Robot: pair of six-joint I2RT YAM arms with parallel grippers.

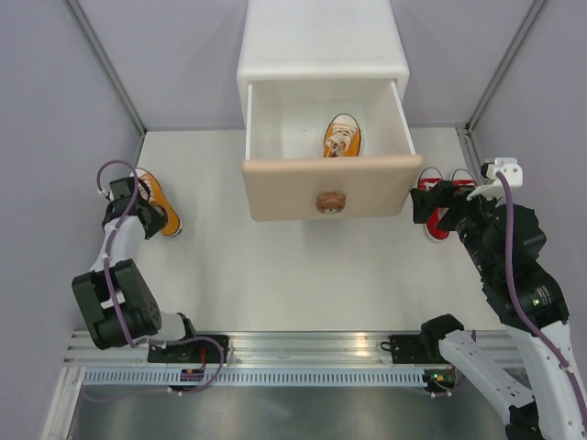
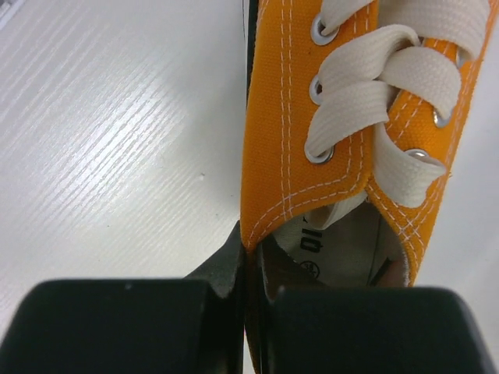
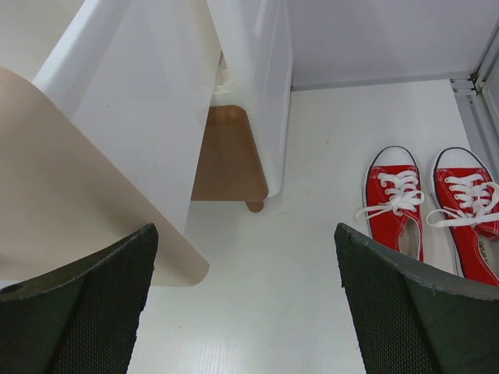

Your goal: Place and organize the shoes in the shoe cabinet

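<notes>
The shoe cabinet (image 1: 321, 46) stands at the back with its upper drawer (image 1: 332, 188) pulled out; one orange shoe (image 1: 341, 136) lies inside. A second orange shoe (image 1: 161, 203) is being lifted off the table at the left. My left gripper (image 1: 138, 209) is shut on it. In the left wrist view the jaws (image 2: 251, 249) pinch the orange shoe's (image 2: 281, 117) side wall at the collar, one finger inside, one outside. A pair of red shoes (image 1: 429, 176) (image 3: 394, 206) stands right of the drawer. My right gripper (image 1: 429, 203) (image 3: 245, 234) hovers open just before them, holding nothing.
The drawer's beige front (image 3: 62, 195) juts toward the arms, close to my right gripper's left finger. Below it show the brown lower front (image 3: 226, 156) and a short leg (image 3: 253, 206). Grey walls close in both sides of the white table (image 1: 293, 284).
</notes>
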